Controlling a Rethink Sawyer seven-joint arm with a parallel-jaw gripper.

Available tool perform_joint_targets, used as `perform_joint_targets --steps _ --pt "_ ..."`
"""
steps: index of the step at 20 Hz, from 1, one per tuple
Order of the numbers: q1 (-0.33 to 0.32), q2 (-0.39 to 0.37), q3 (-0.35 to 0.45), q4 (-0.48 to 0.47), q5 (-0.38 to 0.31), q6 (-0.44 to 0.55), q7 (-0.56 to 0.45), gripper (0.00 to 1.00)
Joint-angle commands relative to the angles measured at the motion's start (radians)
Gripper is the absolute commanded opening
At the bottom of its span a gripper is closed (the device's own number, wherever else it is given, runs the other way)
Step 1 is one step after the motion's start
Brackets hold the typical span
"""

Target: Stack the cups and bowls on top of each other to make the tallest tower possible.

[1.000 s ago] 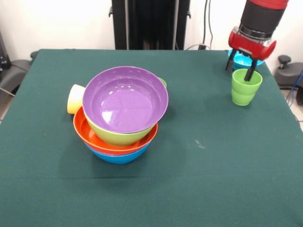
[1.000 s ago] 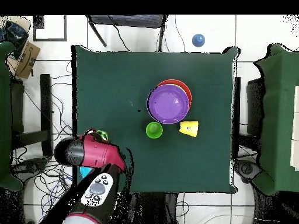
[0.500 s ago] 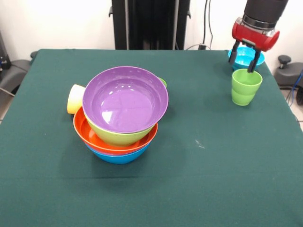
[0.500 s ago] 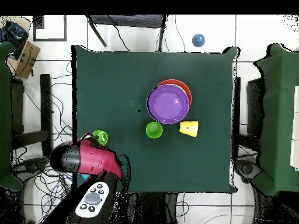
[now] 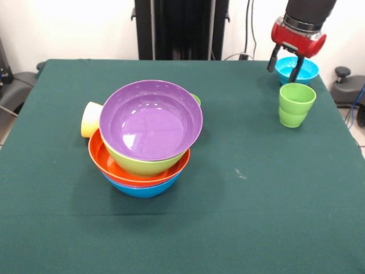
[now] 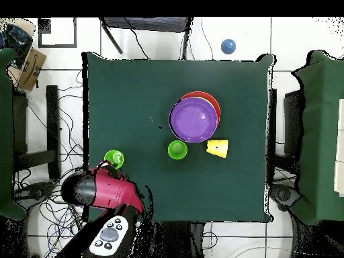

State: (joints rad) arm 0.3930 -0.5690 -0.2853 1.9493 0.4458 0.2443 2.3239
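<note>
- Your pincer hangs open and empty above the counter's far right corner in the front view, over the turquoise bowl
- The light green cup stands upright just nearer than that bowl, close to the right edge, apart from the pincer
- The tower sits left of the counter's middle: blue bowl lowest, then orange bowl, lime green bowl, and purple bowl open on top
- A yellow cup lies on its side touching the tower's left; a green cup stands just behind the tower's right side, clear from overhead
- If you go for the turquoise bowl, drop straight over its rim with one finger inside and one outside, and close firmly, since glossy plastic will likely slip
- Lift clear of the light green cup before crossing, and set the load centred in the purple bowl
</note>
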Motion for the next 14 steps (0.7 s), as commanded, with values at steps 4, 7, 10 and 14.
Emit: perform_joint_targets --steps 4,7,10,14 --pt "0.049 0.011 0.082 0.109 0.042 -0.050 0.239 1.00" --pt "0.025 -0.013 0.128 0.157 0.045 -0.086 0.237 1.00" --pt "0.015 -0.023 0.165 0.192 0.054 -0.121 0.249 1.00" --pt "0.030 -0.024 0.191 0.220 0.073 -0.158 0.277 1.00"
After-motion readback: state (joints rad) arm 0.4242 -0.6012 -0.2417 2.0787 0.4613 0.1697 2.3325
